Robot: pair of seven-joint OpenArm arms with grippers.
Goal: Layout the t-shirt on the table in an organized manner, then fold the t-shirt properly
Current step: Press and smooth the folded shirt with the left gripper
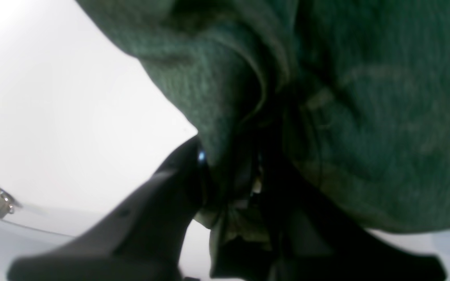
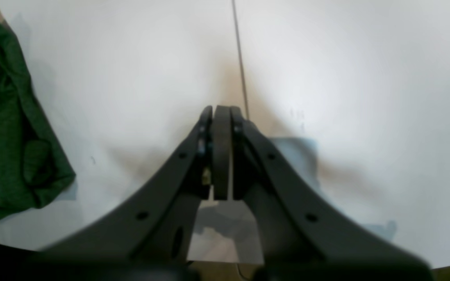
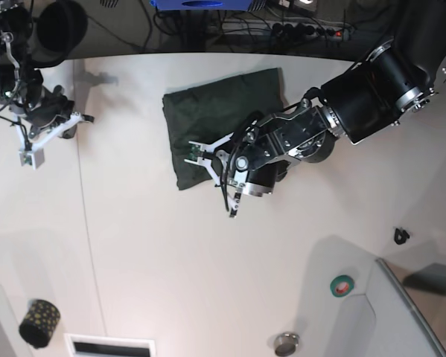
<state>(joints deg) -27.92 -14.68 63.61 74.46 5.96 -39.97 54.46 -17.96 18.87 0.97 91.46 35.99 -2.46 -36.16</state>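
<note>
The dark green t-shirt (image 3: 215, 111) lies as a folded, roughly rectangular bundle on the white table (image 3: 208, 260), towards the back centre. My left gripper (image 3: 200, 158) sits at the bundle's near edge. In the left wrist view this gripper (image 1: 229, 171) is shut on a bunched fold of the t-shirt (image 1: 365, 117), which fills the space between the black fingers (image 1: 170, 187). My right gripper (image 2: 222, 113) hovers shut and empty over bare table near the seam line (image 2: 240, 58), with the t-shirt (image 2: 10, 128) off to its left. From the base camera, the right gripper (image 3: 27, 158) is far left.
A green tape roll (image 3: 342, 284), a small black object (image 3: 400, 236) and a metal cylinder (image 3: 286, 343) lie at the front right beside a grey tray (image 3: 409, 312). A black dotted cup (image 3: 39, 322) stands front left. Cables run along the back edge.
</note>
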